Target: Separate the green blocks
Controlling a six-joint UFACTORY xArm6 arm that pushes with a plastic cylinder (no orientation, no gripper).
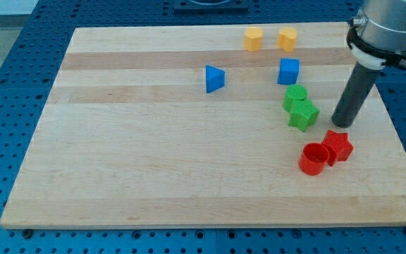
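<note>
Two green blocks touch each other at the view's right: a green cylinder [295,95] and, just below it, a green star [303,114]. My tip [341,123] rests on the board to the right of the green star, a short gap apart, and just above the red star [337,146].
A blue cube [288,71] sits just above the green cylinder. A blue triangle [214,78] lies left of it. Two yellow blocks [253,39] [287,39] sit near the top edge. A red cylinder [313,159] touches the red star. The wooden board [154,162] ends close on the right.
</note>
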